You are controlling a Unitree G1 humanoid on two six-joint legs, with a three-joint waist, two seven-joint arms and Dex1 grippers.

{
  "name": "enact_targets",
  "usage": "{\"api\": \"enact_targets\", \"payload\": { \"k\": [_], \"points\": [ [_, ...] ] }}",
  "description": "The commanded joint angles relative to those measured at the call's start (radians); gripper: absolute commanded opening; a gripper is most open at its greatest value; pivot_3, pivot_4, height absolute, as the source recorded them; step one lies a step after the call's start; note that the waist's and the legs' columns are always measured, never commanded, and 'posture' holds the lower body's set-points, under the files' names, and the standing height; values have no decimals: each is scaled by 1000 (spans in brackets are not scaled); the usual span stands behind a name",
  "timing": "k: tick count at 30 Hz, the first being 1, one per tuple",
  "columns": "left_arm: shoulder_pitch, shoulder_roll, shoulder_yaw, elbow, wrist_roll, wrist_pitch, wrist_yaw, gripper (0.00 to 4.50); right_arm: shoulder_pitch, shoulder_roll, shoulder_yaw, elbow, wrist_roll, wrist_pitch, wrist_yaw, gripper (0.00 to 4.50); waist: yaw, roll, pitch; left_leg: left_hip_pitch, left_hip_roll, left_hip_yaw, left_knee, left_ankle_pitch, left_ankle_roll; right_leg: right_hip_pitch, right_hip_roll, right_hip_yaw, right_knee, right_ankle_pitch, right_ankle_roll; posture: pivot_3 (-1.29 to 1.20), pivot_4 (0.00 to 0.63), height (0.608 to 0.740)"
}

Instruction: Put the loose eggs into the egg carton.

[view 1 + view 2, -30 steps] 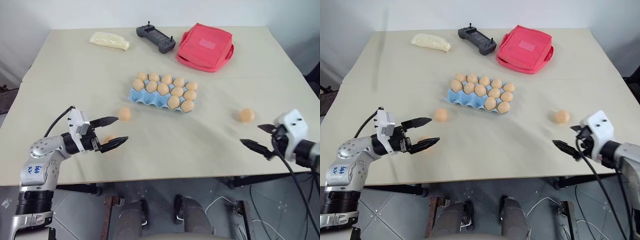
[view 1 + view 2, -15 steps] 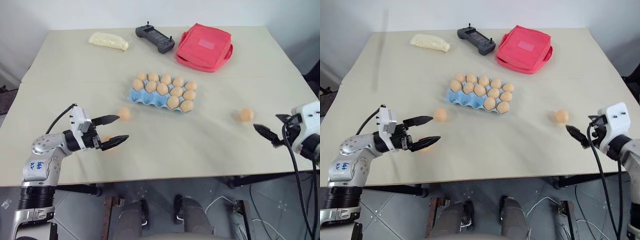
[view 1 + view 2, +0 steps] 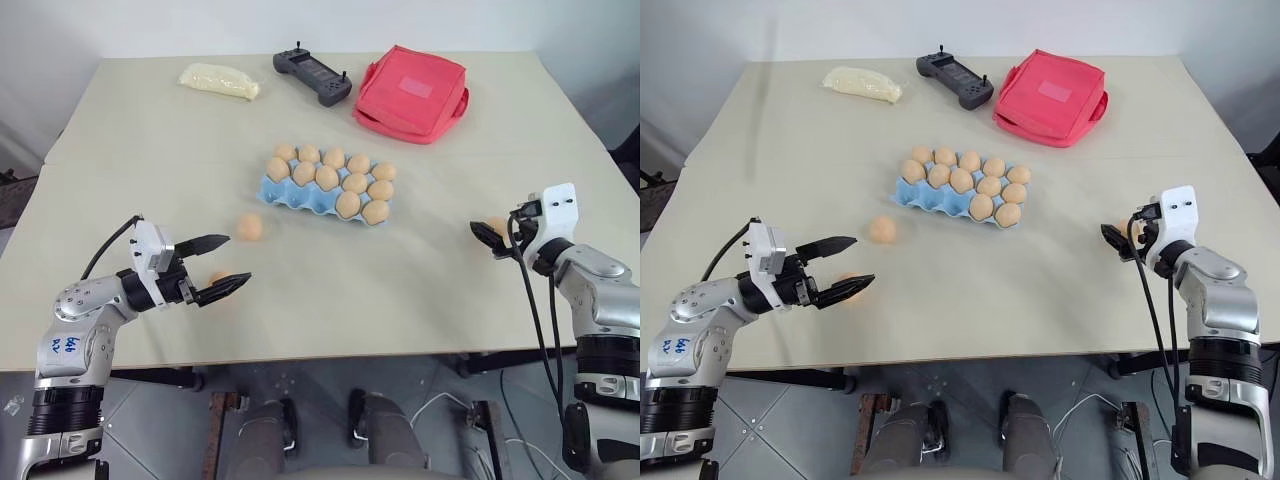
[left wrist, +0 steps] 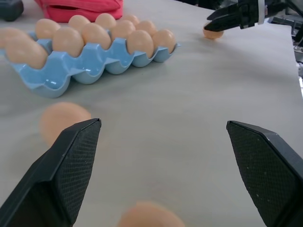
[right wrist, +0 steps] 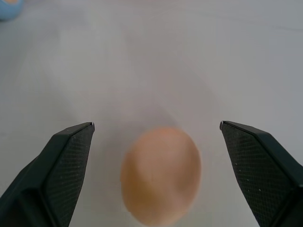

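A: Where does the carton sit?
B: Mid-table, its cups holding a dozen eggs, with three cups bare along the near-left edge.

A: And the loose eggs?
B: One lies left of the carton. A second lies below the left gripper, whose jaws stand wide apart, untouched. A third lies on the right, framed by the right gripper, jaws likewise spread, no contact visible.

A: What else?
B: At the far edge: a red pouch, a black controller and a pale bag.
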Motion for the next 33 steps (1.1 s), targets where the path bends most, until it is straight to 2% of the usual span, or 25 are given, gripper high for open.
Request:
{"api": "enact_targets", "payload": {
  "k": [1,2,5,9,11,18,23,27,33],
  "points": [
    [10,8,23,-51,-16,-7,8,4500,-26,2,4,28,-15,-38,-13,4447,-1,0,0,0,0,0,0,0,0,0,0,0,0,0,0,0,150,740],
    [11,7,23,-52,-16,-7,10,4500,-28,4,7,36,-18,-44,-12,4447,0,0,0,0,0,0,0,0,0,0,0,0,0,0,0,0,150,740],
    [11,5,21,-51,-15,-8,13,4500,-27,12,11,40,-20,-61,-12,3805,-1,0,0,0,0,0,0,0,0,0,0,0,1,0,0,0,150,740],
    [2,3,16,-42,-13,-13,13,4500,-24,14,11,-8,-12,-54,-6,2398,-1,0,0,1,0,1,0,0,0,0,0,0,1,0,0,0,150,740],
    [1,3,15,-40,-13,-14,12,4500,-20,7,11,-58,-5,-40,-1,1846,-2,0,0,1,0,1,0,0,-1,0,0,0,1,0,0,0,150,740],
    [-1,4,18,-30,-9,-21,12,4500,-56,-4,48,-325,65,98,61,1793,-1,0,0,1,1,1,0,-2,-3,0,0,2,2,0,0,0,150,740],
    [-3,2,22,-25,-5,-28,22,4500,-167,74,163,-437,98,179,70,1793,-4,1,0,2,2,1,0,-3,-3,-1,0,3,2,0,0,0,150,740],
    [4,-2,29,-34,-4,-36,39,4500,-255,187,257,-417,80,180,48,1793,-3,1,0,2,2,1,-1,-3,-4,-1,0,3,3,0,-1,0,150,740],
    [36,0,47,-64,-8,-41,65,4500,-358,356,350,-214,3,65,2,1793,-4,1,0,0,1,2,-1,-1,-3,-2,0,1,2,0,0,0,150,740]
  ]
}}
